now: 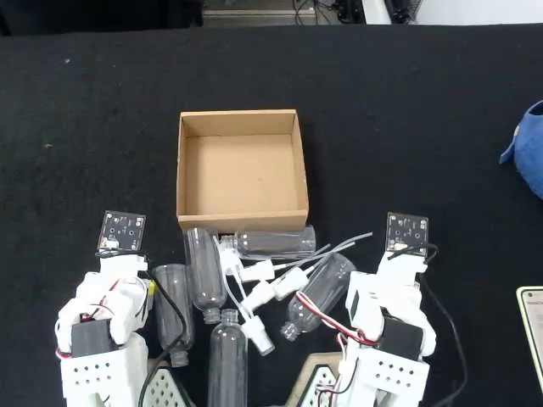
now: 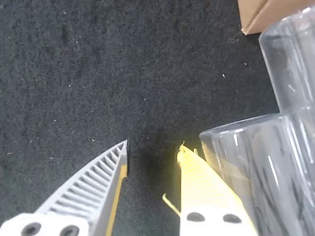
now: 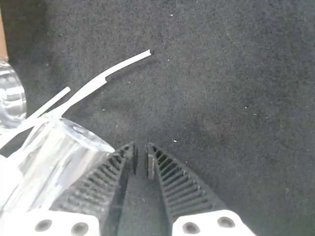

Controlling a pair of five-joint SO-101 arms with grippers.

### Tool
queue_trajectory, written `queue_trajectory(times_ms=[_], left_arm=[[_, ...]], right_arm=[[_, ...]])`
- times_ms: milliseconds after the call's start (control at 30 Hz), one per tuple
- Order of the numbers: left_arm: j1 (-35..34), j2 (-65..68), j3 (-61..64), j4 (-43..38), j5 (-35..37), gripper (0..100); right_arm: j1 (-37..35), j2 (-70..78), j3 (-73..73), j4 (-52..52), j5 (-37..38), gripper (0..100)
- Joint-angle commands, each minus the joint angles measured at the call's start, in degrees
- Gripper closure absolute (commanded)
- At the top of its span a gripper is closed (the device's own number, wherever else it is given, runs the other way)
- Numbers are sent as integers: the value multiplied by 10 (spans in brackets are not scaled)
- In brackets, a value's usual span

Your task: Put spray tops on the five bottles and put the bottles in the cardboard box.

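Black tabletop (image 1: 407, 127) carried everything. The cardboard box (image 1: 242, 220) sat open-topped at centre. Left arm (image 1: 106, 326) and right arm (image 1: 390, 318) stood at the near edge, either side of the pile. Five clear bottles (image 1: 204, 271) lay on their sides betw. the arms, just near of the box; one lay along the box's near wall. White spray tops (image 1: 259, 273) w/ thin tubes lay loose among them. Left jaws were spread over bare tabletop, w/ a bottle just beside one jaw. Right jaws were pressed almost together, pinching nothing, w/ a bottle base alongside.
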State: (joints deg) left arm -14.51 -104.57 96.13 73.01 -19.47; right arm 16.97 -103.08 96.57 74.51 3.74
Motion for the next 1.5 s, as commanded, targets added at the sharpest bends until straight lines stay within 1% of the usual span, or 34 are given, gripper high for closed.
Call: queue_trajectory(times_ms=[0,133,233,367,533,600,667,733,800,867,933,1000,1100,1233,1333,1467], left_arm=[[6,1,13,4,-6,970],[0,1,13,0,-8,970],[-35,1,7,-15,-8,967],[-90,1,12,-41,-8,967],[-158,1,7,-84,-5,967],[-180,1,-7,-92,-5,967],[-198,1,-49,-90,-6,967],[-204,1,-101,-88,-7,966],[-203,1,-145,-88,-7,959],[-201,2,-175,-86,-7,908],[-190,2,-199,-65,-7,844],[-175,2,-219,-40,-7,816],[-130,3,-247,-5,-11,819],[-58,17,-270,54,-47,815],[-21,70,-285,82,-52,815],[32,180,-311,83,-51,814]], right_arm=[[10,-55,-1,4,2,987],[10,-55,-1,1,3,987],[7,-55,-1,-26,3,987],[7,-55,-1,-36,3,987],[8,-55,-1,-96,3,987],[8,-54,-1,-119,3,987],[9,-54,-2,-135,6,986],[10,-54,-2,-142,48,986],[11,-54,-2,-139,120,986],[11,-54,-2,-115,183,986],[11,-54,-1,-100,217,986],[9,-54,-1,-96,219,986],[8,-54,-1,-95,219,986],[8,-54,-1,-94,219,986],[8,-54,-1,-94,219,986],[7,-54,-1,-94,219,986]])
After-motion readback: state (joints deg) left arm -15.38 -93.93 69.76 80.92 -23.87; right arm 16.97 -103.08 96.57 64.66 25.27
